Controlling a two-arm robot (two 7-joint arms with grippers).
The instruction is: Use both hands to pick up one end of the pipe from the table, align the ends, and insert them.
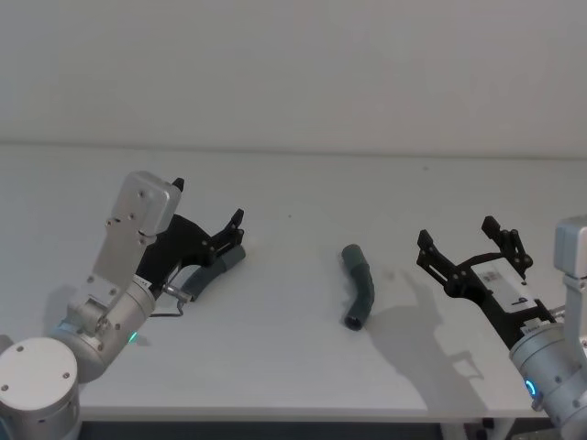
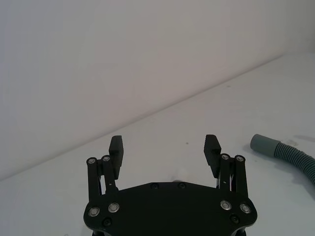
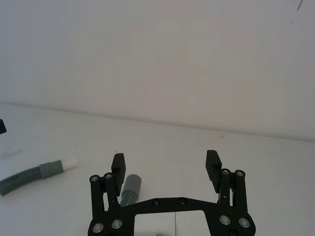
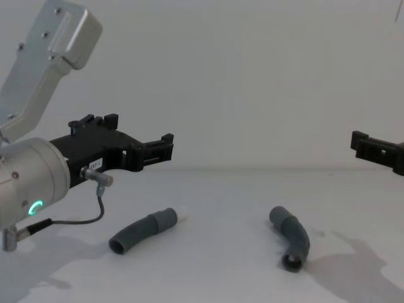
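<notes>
Two pipe pieces lie apart on the white table (image 1: 293, 367). The curved piece (image 1: 216, 270) (image 4: 142, 231) rests at the left, its white tip (image 4: 184, 213) facing the middle. In the centre lies the elbow piece (image 1: 359, 286) (image 4: 291, 240), with a grey collared mouth (image 2: 263, 144) (image 3: 131, 184). My left gripper (image 1: 209, 202) (image 2: 164, 145) (image 4: 140, 131) hovers open just above and behind the curved piece, holding nothing. My right gripper (image 1: 457, 231) (image 3: 165, 164) stands open to the right of the elbow piece, above the table, with its jaws empty. The right wrist view also shows the curved piece (image 3: 34, 174) farther off.
A plain white wall rises behind the table's far edge (image 1: 293, 151). A thin grey cable (image 4: 76, 221) hangs from the left arm near the curved piece. The table's front edge (image 1: 275, 414) runs just ahead of both arm bases.
</notes>
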